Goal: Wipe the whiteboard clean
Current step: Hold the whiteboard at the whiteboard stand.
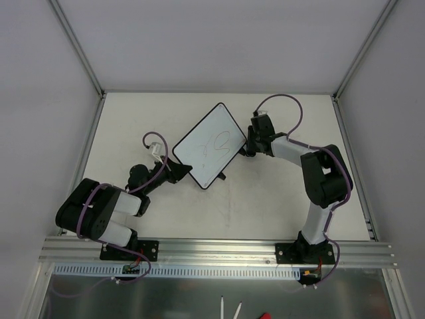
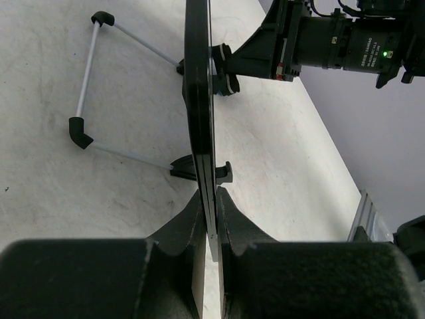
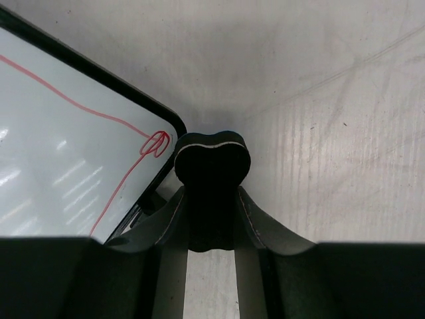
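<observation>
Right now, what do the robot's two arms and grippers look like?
Both the left arm and right arm have white links between bulky black joints, each with a thin purple cable. The left gripper and right gripper have matte black, tapering fingers.

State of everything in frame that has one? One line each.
whiteboard: red scribbles on it, not erased, edge clamped.
left tool: shut on the whiteboard's edge.
right tool: shut on the eraser.
eraser: held, beside the board's corner, off the scribbles.

Glossy whiteboard (image 3: 53,153) (smooth) — matt, scuffed table (image 3: 332,133).
</observation>
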Available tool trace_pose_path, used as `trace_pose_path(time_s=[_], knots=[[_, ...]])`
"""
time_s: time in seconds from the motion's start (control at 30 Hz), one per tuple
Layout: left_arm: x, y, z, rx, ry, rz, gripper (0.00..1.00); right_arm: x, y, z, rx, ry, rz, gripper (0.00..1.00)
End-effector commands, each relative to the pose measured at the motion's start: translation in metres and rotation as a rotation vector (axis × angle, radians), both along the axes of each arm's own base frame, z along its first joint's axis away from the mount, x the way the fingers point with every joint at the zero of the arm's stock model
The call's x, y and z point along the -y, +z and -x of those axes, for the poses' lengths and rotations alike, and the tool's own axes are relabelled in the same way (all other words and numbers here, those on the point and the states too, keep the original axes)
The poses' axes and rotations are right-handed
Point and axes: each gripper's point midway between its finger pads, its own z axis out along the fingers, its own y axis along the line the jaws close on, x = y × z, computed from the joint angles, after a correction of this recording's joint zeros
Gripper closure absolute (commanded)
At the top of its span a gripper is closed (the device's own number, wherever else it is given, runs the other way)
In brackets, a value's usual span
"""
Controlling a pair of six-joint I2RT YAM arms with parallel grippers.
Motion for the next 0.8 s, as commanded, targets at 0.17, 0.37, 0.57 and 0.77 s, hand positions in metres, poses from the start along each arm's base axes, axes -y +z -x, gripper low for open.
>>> trace_pose_path(time_s=[0.17, 0.37, 0.57, 0.77], knots=[[-0.009, 0.053, -0.011, 0.245, -0.125, 0.052, 1.00, -0.048, -0.001, 0.036, -0.038, 0.088, -0.066, 1.00], [-0.009, 0.055, -0.012, 0.244, -0.184, 0.052, 1.00, -0.061, 0.001, 0.047, -0.038, 0.116, -0.080, 1.00], [-0.011, 0.056, -0.016, 0.244, -0.217, 0.054, 1.00, -0.050, 0.004, 0.053, -0.025, 0.092, -0.026, 1.00], [-0.014, 0.053, -0.017, 0.243, -0.216, 0.044, 1.00, -0.024, 0.020, 0.046, -0.008, 0.057, 0.002, 1.00]])
